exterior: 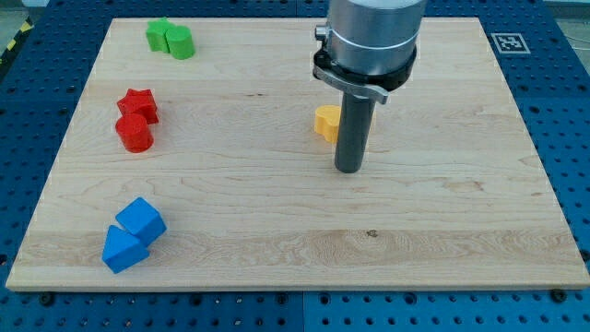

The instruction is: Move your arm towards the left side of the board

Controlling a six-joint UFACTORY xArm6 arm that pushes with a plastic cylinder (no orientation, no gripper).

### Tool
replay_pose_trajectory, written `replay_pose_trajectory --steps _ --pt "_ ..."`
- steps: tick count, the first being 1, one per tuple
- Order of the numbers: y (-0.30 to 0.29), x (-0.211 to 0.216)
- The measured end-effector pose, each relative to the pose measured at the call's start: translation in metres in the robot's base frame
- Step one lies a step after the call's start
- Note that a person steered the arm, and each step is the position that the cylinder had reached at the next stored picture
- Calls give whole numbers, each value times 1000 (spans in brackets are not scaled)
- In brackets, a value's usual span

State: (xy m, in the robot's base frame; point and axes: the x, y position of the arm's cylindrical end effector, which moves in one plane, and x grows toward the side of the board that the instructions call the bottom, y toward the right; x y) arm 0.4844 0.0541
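My tip (348,170) rests on the wooden board (277,240) a little right of the board's middle. A yellow block (326,122) lies just above and left of the tip, partly hidden behind the rod. At the view's left are a red star block (139,103) and a red cylinder (135,133) touching each other. At the top left are a green star-like block (159,34) and a green cylinder (181,42), side by side. At the bottom left are a blue cube (142,220) and a blue triangle block (122,250), touching.
The arm's grey body (369,41) hangs over the board's top middle. A blue perforated table (562,120) surrounds the board. A black-and-white marker tag (508,42) sits off the board's top right corner.
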Motion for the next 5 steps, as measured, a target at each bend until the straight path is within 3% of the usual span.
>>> replay_pose_trajectory --steps 3,5 --pt "-45 24" --pt "-135 41"
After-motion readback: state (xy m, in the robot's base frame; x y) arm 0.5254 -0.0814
